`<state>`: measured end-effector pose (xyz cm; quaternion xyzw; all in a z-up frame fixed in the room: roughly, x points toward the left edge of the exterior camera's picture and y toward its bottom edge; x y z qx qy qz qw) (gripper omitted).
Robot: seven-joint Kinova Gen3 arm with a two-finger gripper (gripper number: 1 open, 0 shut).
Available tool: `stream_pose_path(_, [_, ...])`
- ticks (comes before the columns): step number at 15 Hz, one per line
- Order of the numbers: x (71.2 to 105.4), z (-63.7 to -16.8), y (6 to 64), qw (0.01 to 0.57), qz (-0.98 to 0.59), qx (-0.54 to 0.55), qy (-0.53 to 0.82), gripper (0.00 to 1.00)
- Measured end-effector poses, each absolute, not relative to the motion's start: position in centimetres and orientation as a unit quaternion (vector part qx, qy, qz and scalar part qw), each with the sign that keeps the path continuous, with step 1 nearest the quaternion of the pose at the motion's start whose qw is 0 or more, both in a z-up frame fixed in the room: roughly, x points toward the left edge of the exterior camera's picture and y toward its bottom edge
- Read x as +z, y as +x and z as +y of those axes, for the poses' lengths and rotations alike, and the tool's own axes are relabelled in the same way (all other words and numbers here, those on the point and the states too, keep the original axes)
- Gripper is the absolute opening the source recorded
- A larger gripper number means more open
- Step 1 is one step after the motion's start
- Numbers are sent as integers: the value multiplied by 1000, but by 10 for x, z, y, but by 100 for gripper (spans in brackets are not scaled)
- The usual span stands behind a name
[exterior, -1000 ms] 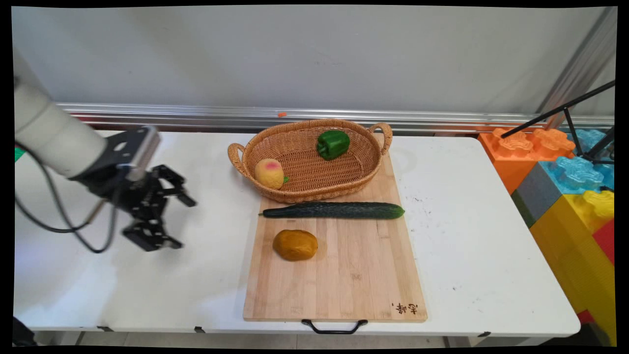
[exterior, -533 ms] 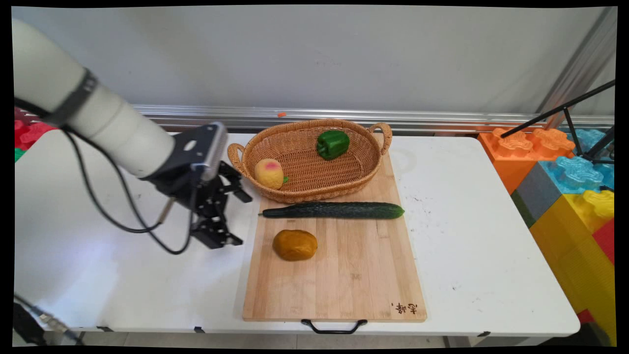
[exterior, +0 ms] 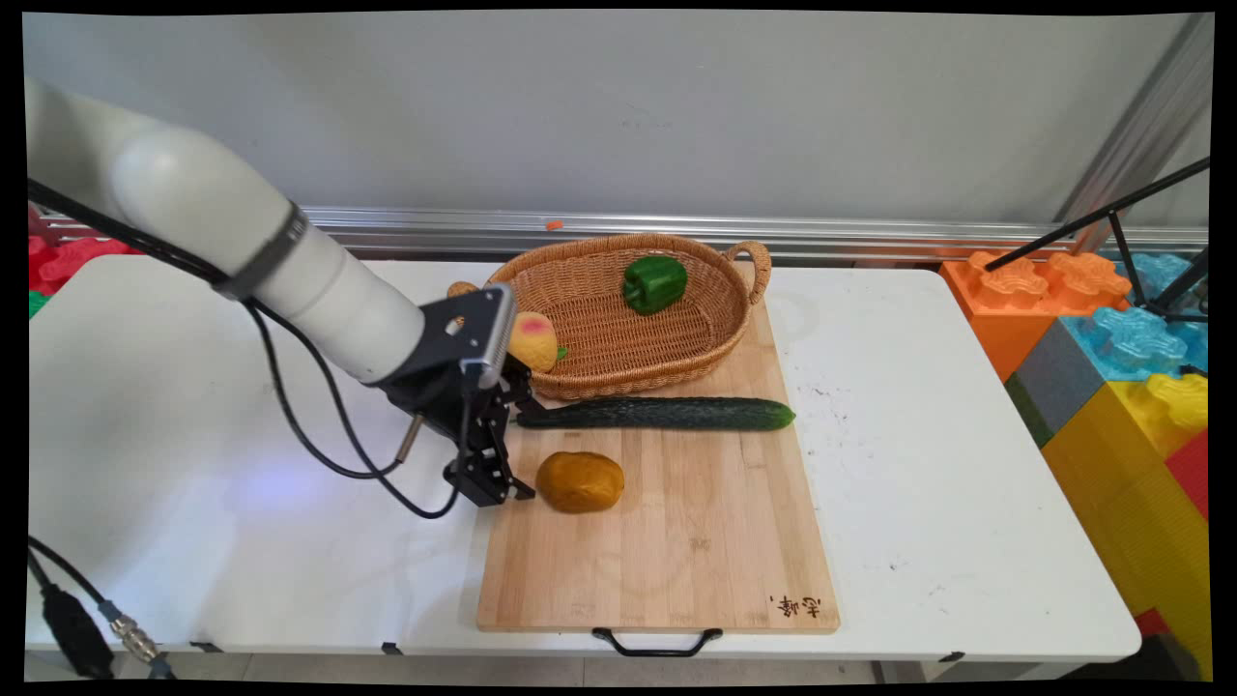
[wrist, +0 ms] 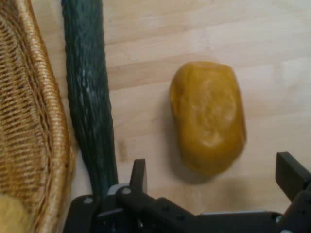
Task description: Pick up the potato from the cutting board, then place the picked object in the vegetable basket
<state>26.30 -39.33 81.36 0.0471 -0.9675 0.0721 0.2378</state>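
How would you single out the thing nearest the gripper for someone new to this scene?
Find the wooden cutting board mid-table. On its left part, just below the long cucumber, lies a potato beside the open gripper. It alone is brownish-yellow, rounded and outside the basket.

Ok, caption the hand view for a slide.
Open gripper above a brown potato on the cutting board, cucumber alongside.

Arm (exterior: 242, 242): rounded white links, a thin black band ringing one joint. Wrist block black with a ribbed silver plate. Black cables (exterior: 309, 425) loop beneath; one ends in a metal connector. Pincer (exterior: 498, 483): black, angular linkage, two blunt fingers (wrist: 291, 174).
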Motion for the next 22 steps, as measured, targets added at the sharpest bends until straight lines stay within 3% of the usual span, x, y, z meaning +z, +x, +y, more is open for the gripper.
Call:
stream_pose_path(9, [763,-404,234,257,-962,59,65,100])
stream_pose_path(10, [761,-404,231,260,-962,59,66,0])
stream_pose_path(17, [769,-395,222,270,-959,50,70,0])
stream_pose_path(22, [820,-393,214,277,-952,83,101,0])
